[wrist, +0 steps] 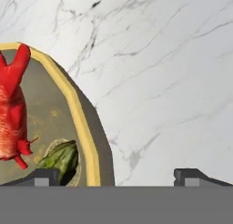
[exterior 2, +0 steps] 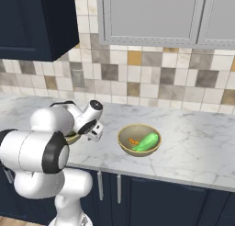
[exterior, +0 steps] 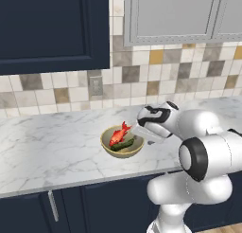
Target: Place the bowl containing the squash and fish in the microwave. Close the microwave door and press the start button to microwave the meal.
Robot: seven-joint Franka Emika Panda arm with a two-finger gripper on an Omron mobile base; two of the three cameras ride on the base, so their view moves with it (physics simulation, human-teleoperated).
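The tan-olive bowl (exterior: 124, 153) sits on the marble counter, holding the red fish (exterior: 119, 134) and the dark green squash (exterior: 124, 144). My gripper (exterior: 141, 135) hovers just over the bowl's right rim, pointing down. In the hand view the gripper (wrist: 118, 177) is open. One fingertip (wrist: 43, 176) is over the bowl's inside near the squash (wrist: 59, 157) and the fish (wrist: 11, 114). The other is over bare counter, so the yellow rim of the bowl (wrist: 73, 109) runs between them. In the right base view my arm hides most of this bowl (exterior 2: 73, 138). The microwave and its door are out of view.
A second similar bowl (exterior 2: 139, 140) with a bright green item (exterior 2: 147, 141) stands further right on the counter (exterior: 47, 151). A tiled wall with an outlet (exterior: 96, 85) rises behind. A navy cabinet (exterior: 47, 28) and grey cabinets (exterior: 179, 14) hang above.
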